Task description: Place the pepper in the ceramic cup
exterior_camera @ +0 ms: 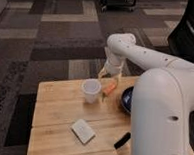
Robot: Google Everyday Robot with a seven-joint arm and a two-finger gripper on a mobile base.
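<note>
Wooden table (59,97) bears ceramic cup (90,90), blue bowl (126,100), white block (83,131), black bar (121,141); claw (112,79) hovers above.

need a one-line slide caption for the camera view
Robot claw well above the orange pepper, which lies beside the white cup on a wooden table.
</note>
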